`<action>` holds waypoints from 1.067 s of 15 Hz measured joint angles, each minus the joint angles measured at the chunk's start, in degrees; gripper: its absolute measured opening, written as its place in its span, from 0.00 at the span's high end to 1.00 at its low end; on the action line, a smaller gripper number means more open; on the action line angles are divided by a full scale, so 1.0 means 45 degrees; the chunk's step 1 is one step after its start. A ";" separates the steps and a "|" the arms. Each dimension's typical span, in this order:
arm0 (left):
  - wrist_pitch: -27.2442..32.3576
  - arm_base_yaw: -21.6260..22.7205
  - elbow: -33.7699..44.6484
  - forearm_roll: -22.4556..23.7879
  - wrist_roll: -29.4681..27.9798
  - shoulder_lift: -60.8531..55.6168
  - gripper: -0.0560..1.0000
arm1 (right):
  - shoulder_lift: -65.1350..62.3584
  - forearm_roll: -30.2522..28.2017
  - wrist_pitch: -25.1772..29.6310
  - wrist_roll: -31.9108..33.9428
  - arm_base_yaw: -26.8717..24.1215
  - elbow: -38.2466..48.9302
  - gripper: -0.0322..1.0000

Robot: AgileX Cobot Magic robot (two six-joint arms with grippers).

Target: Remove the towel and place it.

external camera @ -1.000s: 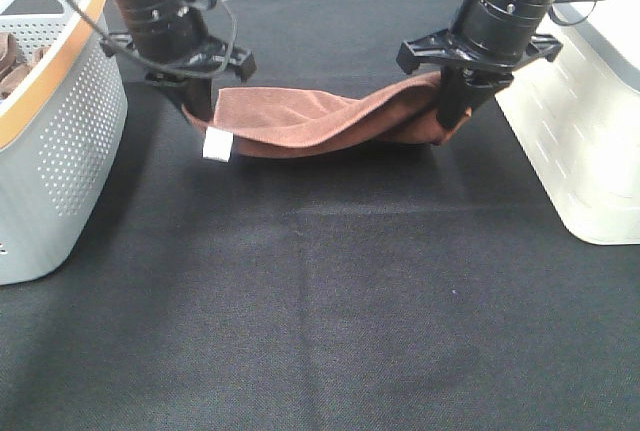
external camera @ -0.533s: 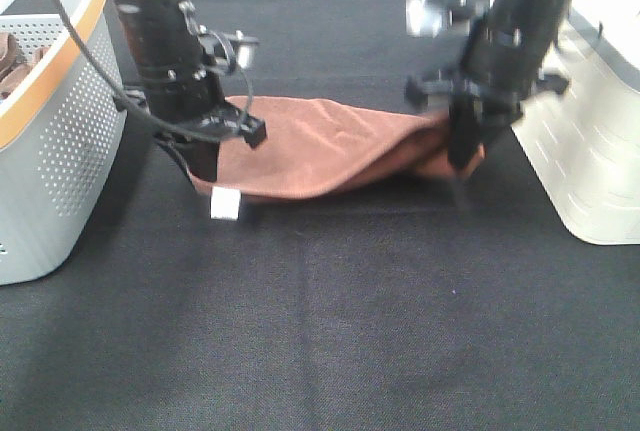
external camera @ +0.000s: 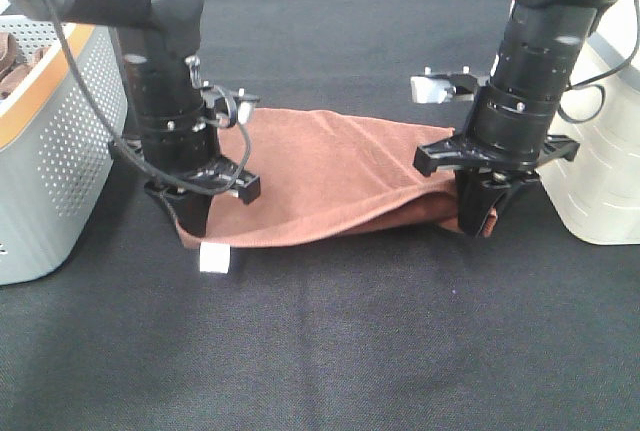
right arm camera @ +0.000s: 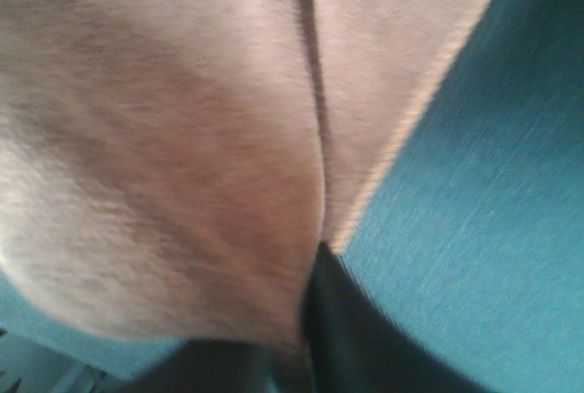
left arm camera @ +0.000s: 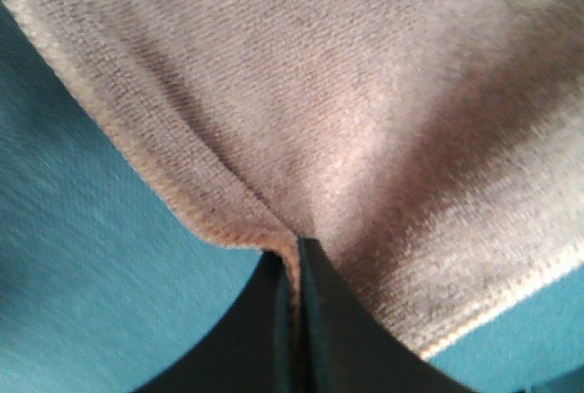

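Observation:
The rust-brown towel (external camera: 340,171) hangs low over the black table cloth, stretched between my two grippers, and its white tag (external camera: 214,258) dangles at the left corner. My left gripper (external camera: 195,221) points down and is shut on the towel's left corner; in the left wrist view its jaws (left arm camera: 294,261) pinch the stitched edge of the towel (left arm camera: 319,92). My right gripper (external camera: 478,219) points down at the right corner. The blurred right wrist view shows the towel (right arm camera: 182,138) still lying between that gripper's (right arm camera: 306,320) dark fingers. Whether they clamp it is unclear.
A grey perforated basket (external camera: 60,151) with an orange rim stands at the left edge, with a bunched brown cloth (external camera: 8,51) inside. A white bin (external camera: 600,171) stands at the right edge. A small metal fitting (external camera: 440,86) sits behind the right arm.
Both arms have come down and toward the front with the towel, which now sags nearer the table. The left grip has not changed.

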 joint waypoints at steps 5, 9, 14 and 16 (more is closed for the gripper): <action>-0.0025 -0.0025 0.0815 -0.0089 0.0025 -0.0700 0.95 | 0.0000 0.0115 0.0764 0.0000 0.0000 0.0140 0.49; -0.0051 -0.0025 0.1388 -0.0293 0.0306 -0.0879 0.82 | -0.0051 0.0115 0.1044 0.0000 0.0000 0.0140 0.38; 0.0013 -0.0025 0.1808 -0.0280 0.0433 -0.1362 0.26 | -0.0064 0.0369 0.1044 0.0000 0.0000 0.0140 0.37; 0.0013 -0.0025 0.1655 -0.0204 0.0484 -0.1986 0.24 | -0.0064 0.0777 0.1146 0.0000 0.0000 0.0140 0.37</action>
